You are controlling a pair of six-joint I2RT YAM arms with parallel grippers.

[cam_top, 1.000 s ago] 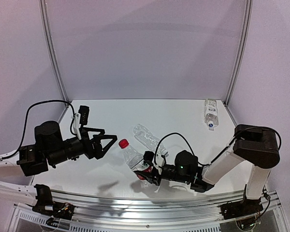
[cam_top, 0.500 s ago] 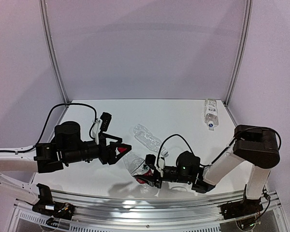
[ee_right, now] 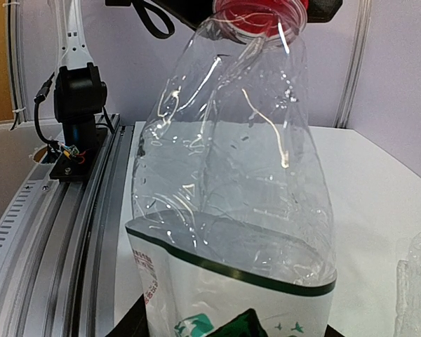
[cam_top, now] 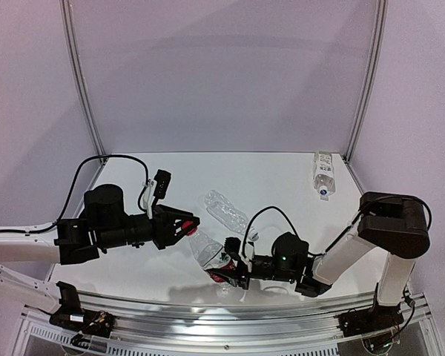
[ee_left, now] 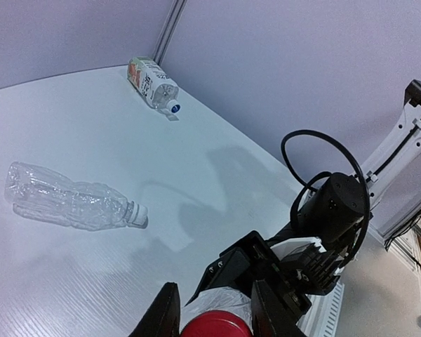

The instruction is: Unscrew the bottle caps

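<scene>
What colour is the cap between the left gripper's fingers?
Red; the cap shows best in the left wrist view.

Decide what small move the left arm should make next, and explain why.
Probably rotate the left gripper about its wrist to start unscrewing. It looks closed on the red cap, and the cap is still on the bottle. The right gripper holds that bottle by its labelled lower half, so the bottle should resist the twist.

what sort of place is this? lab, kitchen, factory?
Likely a robot lab test cell: a white table walled by plain lilac panels, an aluminium mounting rail at the near edge, plastic bottles as props.
</scene>
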